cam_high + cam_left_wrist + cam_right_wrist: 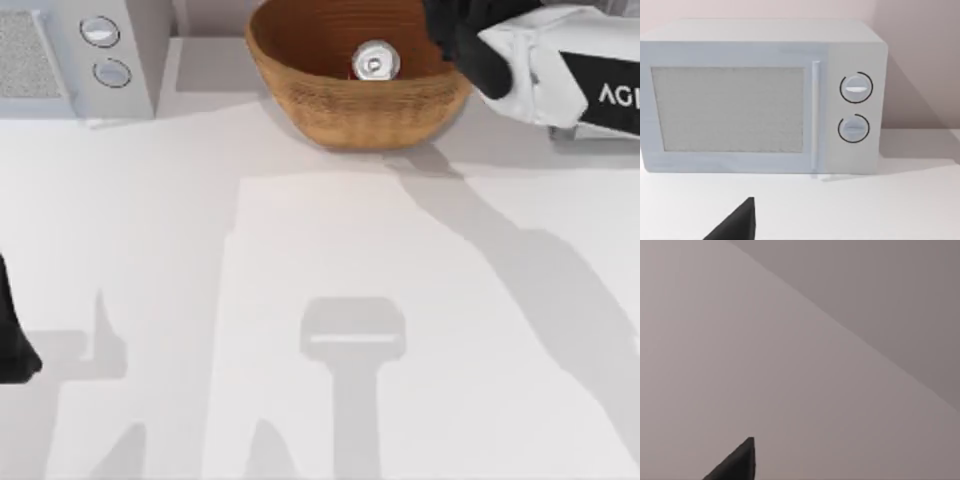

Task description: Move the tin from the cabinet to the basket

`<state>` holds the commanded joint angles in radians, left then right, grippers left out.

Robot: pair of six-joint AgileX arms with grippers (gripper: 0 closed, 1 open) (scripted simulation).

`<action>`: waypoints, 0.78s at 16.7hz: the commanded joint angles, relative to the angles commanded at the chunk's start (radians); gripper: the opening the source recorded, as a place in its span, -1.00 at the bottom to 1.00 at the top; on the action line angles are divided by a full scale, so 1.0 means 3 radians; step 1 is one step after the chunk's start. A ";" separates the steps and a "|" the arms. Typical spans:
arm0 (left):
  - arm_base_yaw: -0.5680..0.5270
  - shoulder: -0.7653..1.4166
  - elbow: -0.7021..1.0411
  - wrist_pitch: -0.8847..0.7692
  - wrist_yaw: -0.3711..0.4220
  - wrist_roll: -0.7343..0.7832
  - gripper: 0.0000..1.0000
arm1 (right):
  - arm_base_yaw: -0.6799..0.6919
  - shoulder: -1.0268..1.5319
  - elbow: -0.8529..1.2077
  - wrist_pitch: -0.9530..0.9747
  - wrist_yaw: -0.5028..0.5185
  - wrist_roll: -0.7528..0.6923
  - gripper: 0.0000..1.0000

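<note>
The small round tin with its shiny silver top stands upright inside the large brown woven wicker basket, just beside the right end effector, whose grip cannot be told. It looks light, rigid and slippery, best pinched across its sides.

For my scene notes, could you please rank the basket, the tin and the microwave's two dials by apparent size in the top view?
1. basket, by far the largest.
2. tin, inside the basket.
3. upper dial and lower dial: alike, and close to the tin's size.
</note>
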<state>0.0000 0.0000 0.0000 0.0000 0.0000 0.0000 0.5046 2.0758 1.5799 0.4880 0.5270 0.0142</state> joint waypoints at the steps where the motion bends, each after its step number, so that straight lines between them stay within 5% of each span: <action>1: 0.0000 0.0000 0.0000 0.0000 0.0000 0.0000 1.00 | -0.0062 -0.0241 -0.0181 -0.0058 -0.0062 -0.0004 1.00; 13: 0.0000 0.0000 0.0000 0.0000 0.0000 0.0000 1.00 | -0.1094 -0.4974 -0.3566 -0.1045 -0.1130 -0.0037 1.00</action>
<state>0.0000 0.0000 0.0000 0.0000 0.0000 0.0000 0.1764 0.5835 0.5101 0.1744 0.1882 0.0031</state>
